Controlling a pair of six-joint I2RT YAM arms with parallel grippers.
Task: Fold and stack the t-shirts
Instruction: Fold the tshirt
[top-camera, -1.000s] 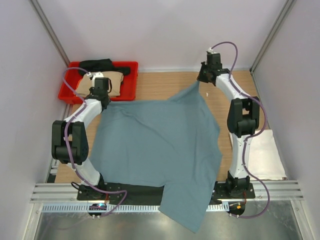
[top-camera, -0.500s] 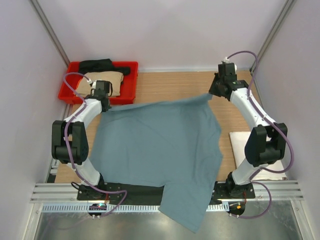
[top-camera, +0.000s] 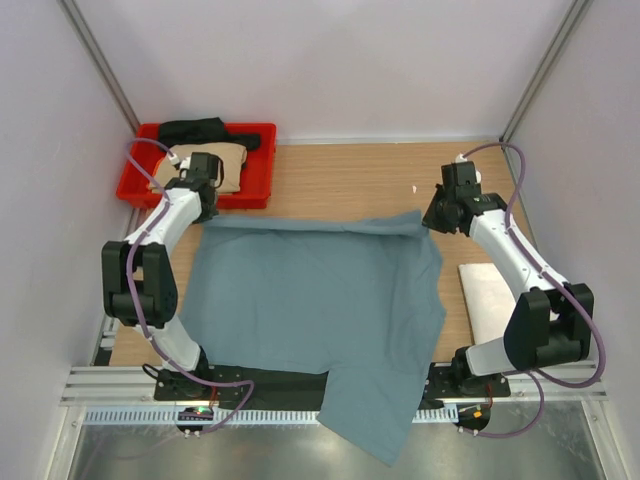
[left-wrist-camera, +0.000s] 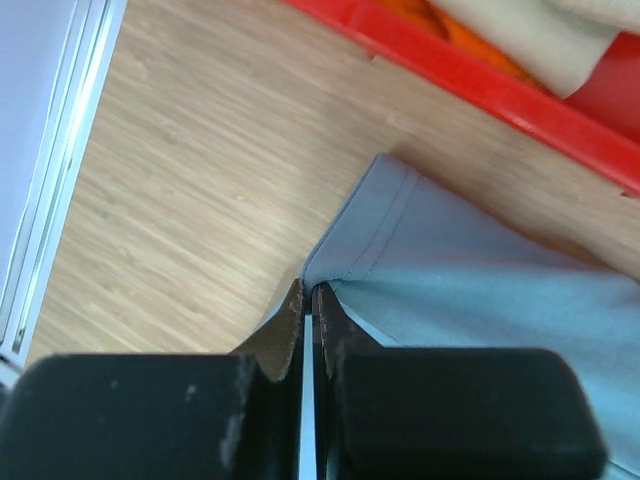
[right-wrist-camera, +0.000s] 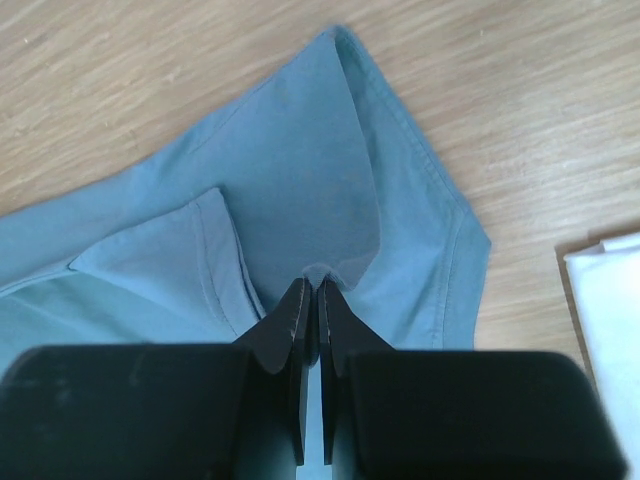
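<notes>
Wooden bench (top-camera: 340, 180), pale walls (top-camera: 330, 60) on three sides, metal rail (top-camera: 560, 380) along the near edge.
Five shirts, one tray, two arms. Teal shirt (top-camera: 310, 300) spread across the bench centre, one end hanging over the near edge; left gripper (left-wrist-camera: 308, 295) clenched on its far-left corner, right gripper (right-wrist-camera: 308, 290) clenched on its far-right corner. White shirt (top-camera: 492, 300) at the right edge. Tan shirt, orange shirt and black shirt (top-camera: 195, 128) in the red tray (top-camera: 262, 168), far-left corner.
</notes>
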